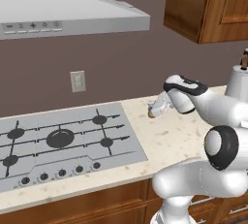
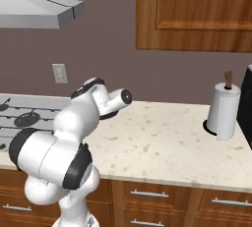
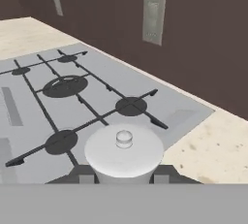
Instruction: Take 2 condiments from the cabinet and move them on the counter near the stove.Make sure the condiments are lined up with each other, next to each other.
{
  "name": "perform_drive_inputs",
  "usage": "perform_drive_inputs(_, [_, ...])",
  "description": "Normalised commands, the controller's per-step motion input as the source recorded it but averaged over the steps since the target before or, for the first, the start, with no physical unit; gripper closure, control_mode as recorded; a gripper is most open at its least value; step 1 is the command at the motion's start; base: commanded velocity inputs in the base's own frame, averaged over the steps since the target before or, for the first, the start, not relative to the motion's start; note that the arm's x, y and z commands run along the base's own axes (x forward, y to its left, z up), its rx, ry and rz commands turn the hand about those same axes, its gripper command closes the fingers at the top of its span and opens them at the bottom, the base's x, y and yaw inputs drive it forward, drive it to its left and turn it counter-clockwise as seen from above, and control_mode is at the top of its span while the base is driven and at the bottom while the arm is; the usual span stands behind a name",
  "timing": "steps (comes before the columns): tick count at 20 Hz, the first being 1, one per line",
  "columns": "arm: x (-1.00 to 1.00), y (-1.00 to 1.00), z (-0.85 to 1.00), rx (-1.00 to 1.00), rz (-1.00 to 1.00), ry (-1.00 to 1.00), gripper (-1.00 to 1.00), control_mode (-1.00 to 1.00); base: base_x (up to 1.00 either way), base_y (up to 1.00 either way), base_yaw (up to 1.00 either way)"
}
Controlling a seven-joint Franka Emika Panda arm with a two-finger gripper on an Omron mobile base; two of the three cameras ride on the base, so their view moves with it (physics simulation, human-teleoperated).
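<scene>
Shaker (image 1: pixel 159 105) is what we've got in the hand (image 1: pixel 156 107) right now; in the left base view it shows as a small pale thing with a tan-brown end, tipped over at a slant just off the end of the arm; the hand is closed on it, and from the hand view we look straight down on its whitish round top (image 3: pixel 124 150) with a little knob in the middle, the two dark finger tips (image 3: pixel 86 177) snug on either side.

We see it held over the beige speckled worktop (image 1: pixel 174 138), right by the right-hand edge of the stove (image 1: pixel 63 140); whether it's touching the stone or hanging just above, we honestly can't tell. In the hand view the cooktop with its black burners spreads out beyond the shaker, and a strip of worktop sits to the right.

Wall outlet (image 1: pixel 78 81) is on the dark wall behind the stove; grey range hood (image 1: pixel 68 12) hangs above it; the brown wood cabinet (image 2: pixel 194 12) is up on the wall, door shut in the right base view. Paper towel roll (image 2: pixel 223 109) stands upright far along the worktop, well apart from the hand.
</scene>
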Motion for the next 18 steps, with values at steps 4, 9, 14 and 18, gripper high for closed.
perform_drive_inputs(4, [0.41, 0.00, -0.31, 0.00, 0.26, 0.11, 1.00, -1.00, 0.00, 0.00, 0.00])
perform_drive_inputs(9, [0.21, 0.00, -0.35, 0.01, 0.26, 0.09, 1.00, -1.00, 0.00, 0.00, 0.00])
perform_drive_inputs(14, [0.01, 0.00, -0.34, 0.05, 0.23, 0.01, 1.00, -1.00, 0.00, 0.00, 0.00])
perform_drive_inputs(18, [-0.05, 0.00, -0.39, 0.07, 0.15, 0.00, 1.00, -1.00, 0.00, 0.00, 0.00])
